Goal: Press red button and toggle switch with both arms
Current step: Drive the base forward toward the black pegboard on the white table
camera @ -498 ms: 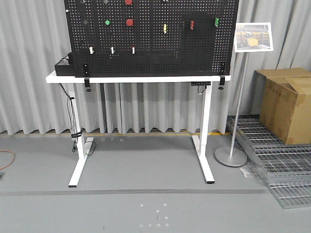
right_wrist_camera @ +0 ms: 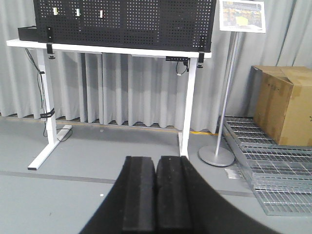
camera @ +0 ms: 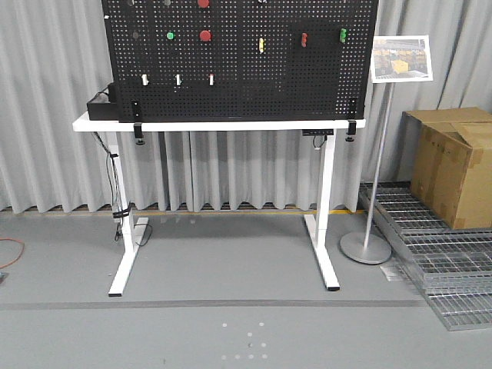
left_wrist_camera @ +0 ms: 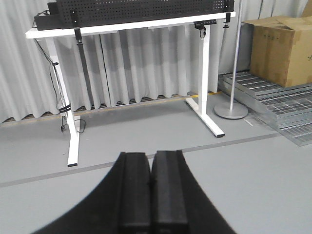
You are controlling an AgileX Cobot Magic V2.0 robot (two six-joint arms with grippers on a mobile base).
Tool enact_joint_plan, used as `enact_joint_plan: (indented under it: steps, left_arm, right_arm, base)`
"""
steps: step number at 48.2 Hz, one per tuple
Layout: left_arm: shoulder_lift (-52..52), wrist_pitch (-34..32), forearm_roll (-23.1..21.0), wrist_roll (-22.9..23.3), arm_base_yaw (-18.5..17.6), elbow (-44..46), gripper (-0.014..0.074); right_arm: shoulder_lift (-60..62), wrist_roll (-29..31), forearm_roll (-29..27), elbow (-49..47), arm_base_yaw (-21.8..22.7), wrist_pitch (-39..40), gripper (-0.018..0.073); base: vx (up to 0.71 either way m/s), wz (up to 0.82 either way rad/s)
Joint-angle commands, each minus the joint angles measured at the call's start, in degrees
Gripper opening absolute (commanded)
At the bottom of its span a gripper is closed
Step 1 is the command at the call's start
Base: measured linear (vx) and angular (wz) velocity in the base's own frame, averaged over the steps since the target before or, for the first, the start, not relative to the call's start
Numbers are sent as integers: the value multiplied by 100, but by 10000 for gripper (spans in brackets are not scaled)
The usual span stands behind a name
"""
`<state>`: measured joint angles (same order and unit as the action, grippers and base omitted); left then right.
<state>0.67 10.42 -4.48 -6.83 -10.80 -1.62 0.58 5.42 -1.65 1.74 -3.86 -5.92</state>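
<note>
Nothing moved; red button (camera: 205, 35) far from closed left hand (left_wrist_camera: 150, 162), right hand (right_wrist_camera: 156, 164)

Left gripper (left_wrist_camera: 151, 163), right gripper (right_wrist_camera: 156, 165), matte black, flat blocky fingers (left_wrist_camera: 134, 190), curved flaring bodies, possibly rubber-faced.

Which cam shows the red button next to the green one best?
Exterior front-facing: the red button sits unobstructed on the pegboard. Both wrist views crop the board's upper part, so neither shows it.
</note>
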Motion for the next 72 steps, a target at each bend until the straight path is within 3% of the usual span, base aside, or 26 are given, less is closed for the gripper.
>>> enact_joint_plan:
  steps: [1,32,72]
  left_arm:
    - [92,-451,-23,35,-10,-189,2]
    - [92,-451,-23,35,-10,-189,2]
    - [92,-444,-23,35,-10,-189,2]
  right_arm:
    - [93,35,7,66,21,488,-3]
    - [93,35,7,66,21,488,-3]
    - [93,35,7,66,21,488,-3]
  base:
    - [0,0]
    - [14,-2]
    - [42,2]
